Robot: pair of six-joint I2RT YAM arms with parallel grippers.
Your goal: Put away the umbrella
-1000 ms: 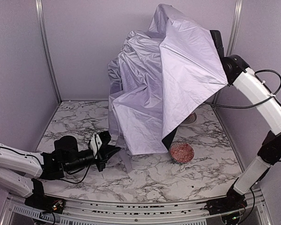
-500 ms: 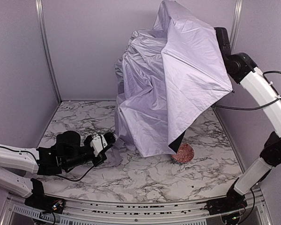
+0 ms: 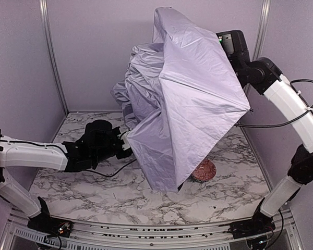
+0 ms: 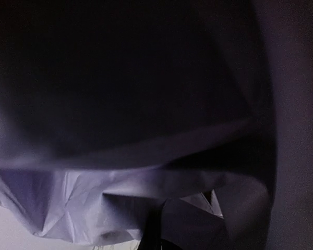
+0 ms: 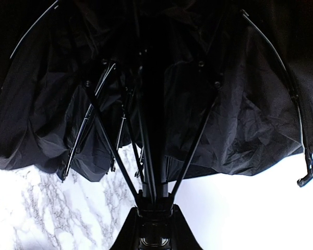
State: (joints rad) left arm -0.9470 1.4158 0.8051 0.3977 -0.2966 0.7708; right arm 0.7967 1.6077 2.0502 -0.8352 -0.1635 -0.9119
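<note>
My right gripper (image 5: 155, 211) is clamped on the umbrella (image 3: 188, 109). Seen from the right wrist, its two black fingers are closed around the base of the thin black shaft (image 5: 148, 130), below where the ribs (image 5: 198, 140) fan out. My right arm (image 3: 289, 101) is raised high on the right side of the cell and holds the umbrella in the air above the back half of the marble table (image 3: 94, 192).

The pale lavender canopy (image 3: 161, 78) is partly spread and partly crumpled. The panels facing the overhead camera are taut, while those toward the rear wall (image 3: 94, 52) bunch in folds. Its lowest edge hangs close to the tabletop near the centre. There it hides part of the red patterned bowl (image 3: 205, 170), which sits on the marble right of centre, from the overhead camera. From beneath, the fabric shows black.

My left arm (image 3: 31, 156) stretches low across the table from the left, and my left gripper (image 3: 121, 148) meets the canopy's lower left edge. Its jaws are closed. I cannot tell whether they pinch the fabric: the cloth hides the fingertips from above, and the left wrist view shows only dim lavender fabric in shadow.
</note>
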